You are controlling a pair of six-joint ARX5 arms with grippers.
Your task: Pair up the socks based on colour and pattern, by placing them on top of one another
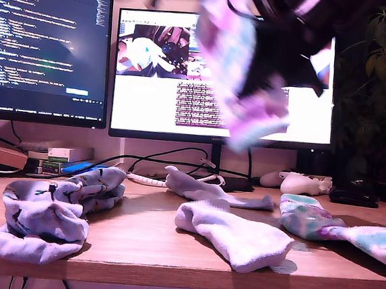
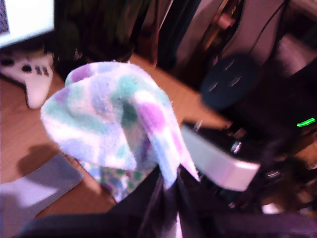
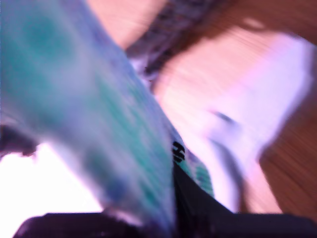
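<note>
The first end effector (image 2: 166,186) is closed on a tie-dye sock (image 2: 116,116), whose fleecy pink, turquoise and white cloth bunches up out of the dark jaws. The second end effector (image 3: 173,198) is also pinched shut, on a blurred turquoise and blue cloth with a dark letter mark on it; it appears to be the same sock (image 3: 89,109), though motion blur leaves this uncertain.

In the exterior view that sock (image 1: 243,74) hangs high in front of the monitor (image 1: 149,107), smeared by motion, and the dark arms above it merge into one shadowy mass cut off by the picture's top edge.

On the wooden counter (image 1: 144,242) below lie the other socks. A second tie-dye sock (image 1: 338,228) lies at the exterior view's right, running off the edge. A soft, rumpled white sock (image 1: 236,236) lies in the middle, with another white sock (image 1: 206,188) behind it. Two pale blue socks with small dark motifs (image 1: 55,210) lie heaped together at the exterior view's left. A white game controller (image 2: 32,74) lies near the monitor.
</note>
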